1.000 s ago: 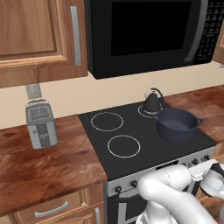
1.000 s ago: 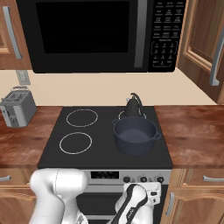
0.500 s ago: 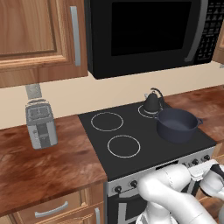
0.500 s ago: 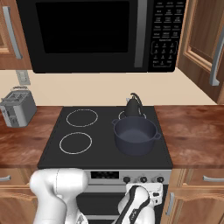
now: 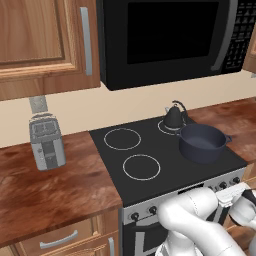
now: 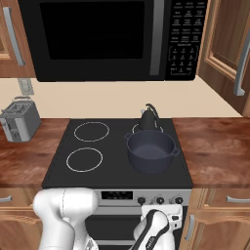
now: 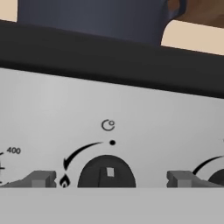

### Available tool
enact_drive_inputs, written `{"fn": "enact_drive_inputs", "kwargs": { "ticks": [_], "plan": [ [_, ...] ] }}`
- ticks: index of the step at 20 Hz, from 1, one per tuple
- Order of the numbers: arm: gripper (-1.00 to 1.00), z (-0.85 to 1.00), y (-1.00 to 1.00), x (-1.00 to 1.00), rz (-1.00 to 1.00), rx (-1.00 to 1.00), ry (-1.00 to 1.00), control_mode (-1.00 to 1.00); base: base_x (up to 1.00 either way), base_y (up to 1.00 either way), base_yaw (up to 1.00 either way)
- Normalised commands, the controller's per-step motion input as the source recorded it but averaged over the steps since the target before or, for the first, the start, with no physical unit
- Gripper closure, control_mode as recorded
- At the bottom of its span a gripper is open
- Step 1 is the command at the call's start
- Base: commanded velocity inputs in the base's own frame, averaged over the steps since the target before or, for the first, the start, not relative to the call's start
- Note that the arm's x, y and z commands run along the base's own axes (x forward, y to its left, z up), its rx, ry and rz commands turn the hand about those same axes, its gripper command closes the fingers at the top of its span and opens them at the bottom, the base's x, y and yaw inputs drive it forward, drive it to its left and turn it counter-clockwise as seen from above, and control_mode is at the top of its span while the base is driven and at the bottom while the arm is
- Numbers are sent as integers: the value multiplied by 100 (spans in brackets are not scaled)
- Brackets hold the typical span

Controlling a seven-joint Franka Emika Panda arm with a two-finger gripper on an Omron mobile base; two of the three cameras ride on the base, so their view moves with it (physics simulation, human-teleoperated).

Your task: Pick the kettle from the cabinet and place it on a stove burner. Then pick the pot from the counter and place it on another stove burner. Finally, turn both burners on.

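Black glass cooktop fills the middle of the right base frame, set into my reddish counter. On its right side sits the pot, with the kettle just behind, touching or nearly so. My claw hangs wide open and empty at the bottom of the hand frame, its tips either side of a dark knob; the pot sits above.

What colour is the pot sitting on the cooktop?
Dark blue-grey; the pot shows best in the right base view.
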Motion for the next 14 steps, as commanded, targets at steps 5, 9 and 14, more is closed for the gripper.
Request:
{"fn": "enact_drive_inputs", "kwargs": {
  "ticks": [5, 9, 14],
  "plan": [
    [-100, 0, 0, 0, 0, 0, -3, -100, 0, 0, 0],
    [-100, 0, 2, 0, 0, 0, -1, -100, 0, 0, 0],
    [100, 0, 6, 3, 0, 0, 0, -100, 0, 0, 0]
  ]
}}
